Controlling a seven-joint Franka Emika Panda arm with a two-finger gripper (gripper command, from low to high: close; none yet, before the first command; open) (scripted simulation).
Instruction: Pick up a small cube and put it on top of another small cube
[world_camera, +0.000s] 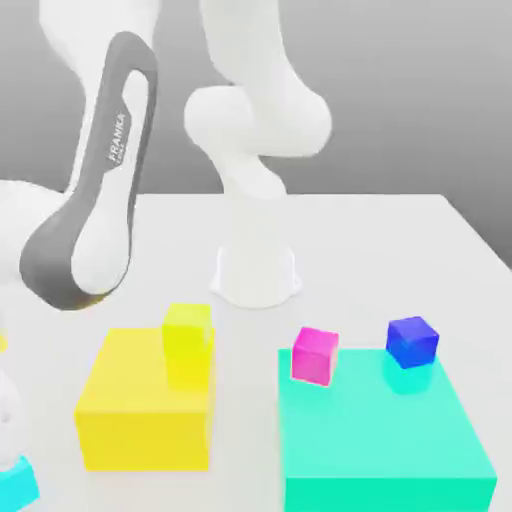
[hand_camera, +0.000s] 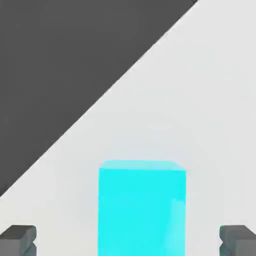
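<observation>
The white arm (world_camera: 95, 215) folds down steeply toward the exterior view's lower left corner. In the hand view the end effector (hand_camera: 128, 240) has its dark grey fingertips (hand_camera: 17, 239) spread wide, one at either side of the small cyan cube (hand_camera: 142, 207) and clear of it. That cube sits flat and square on the pale matte bench (hand_camera: 200, 100), a face toward the camera, no long axis. In the exterior view it lies at the bench's lower left edge (world_camera: 17, 482). All the blocks are smooth and plain.
</observation>
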